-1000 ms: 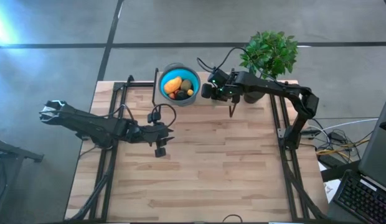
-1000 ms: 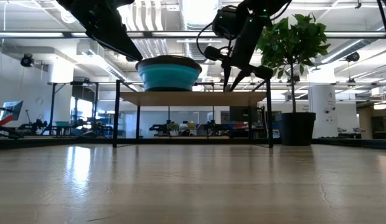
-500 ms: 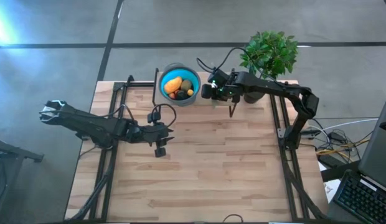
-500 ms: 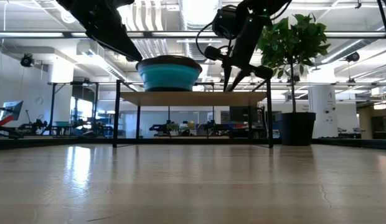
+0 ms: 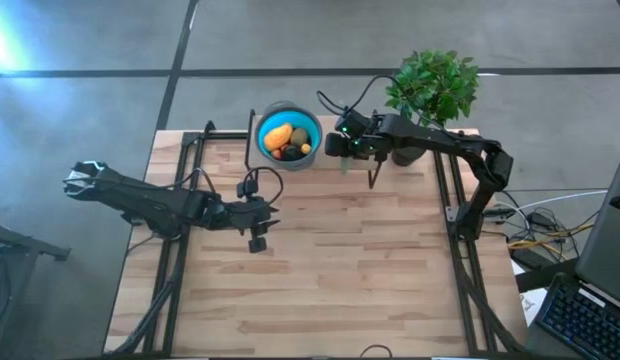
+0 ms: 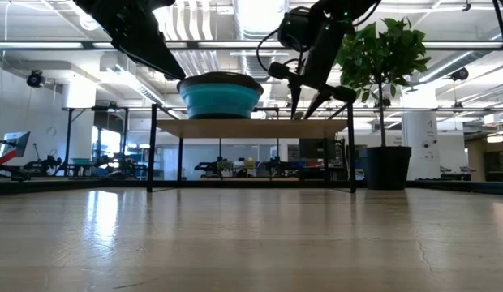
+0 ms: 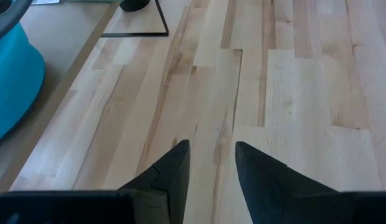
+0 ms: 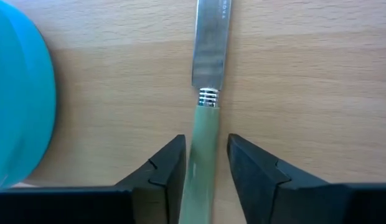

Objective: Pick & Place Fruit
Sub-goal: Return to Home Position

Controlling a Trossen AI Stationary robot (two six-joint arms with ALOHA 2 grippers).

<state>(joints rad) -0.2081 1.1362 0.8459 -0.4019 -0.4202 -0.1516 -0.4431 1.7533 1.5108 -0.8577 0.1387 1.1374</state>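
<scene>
Plank table [image 5: 320, 290], concrete floor [image 5: 90, 110], bowled fruit [image 5: 278, 136]

You see the blue bowl [image 6: 220, 96] standing on the shelf [image 6: 251, 127], beyond the wooden surface [image 6: 251, 243]. Your right tool [image 6: 302, 105] hangs just above the shelf, beside the bowl, its fingers pointing down and a little apart. The left arm [image 6: 134, 32] crosses the upper corner. A potted plant [image 6: 385, 57] stands beside the shelf.

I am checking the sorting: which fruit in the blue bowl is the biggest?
The elongated orange-yellow fruit, at the blue bowl's left in the high view; the olive-brown piece and black piece beside it are smaller.
</scene>
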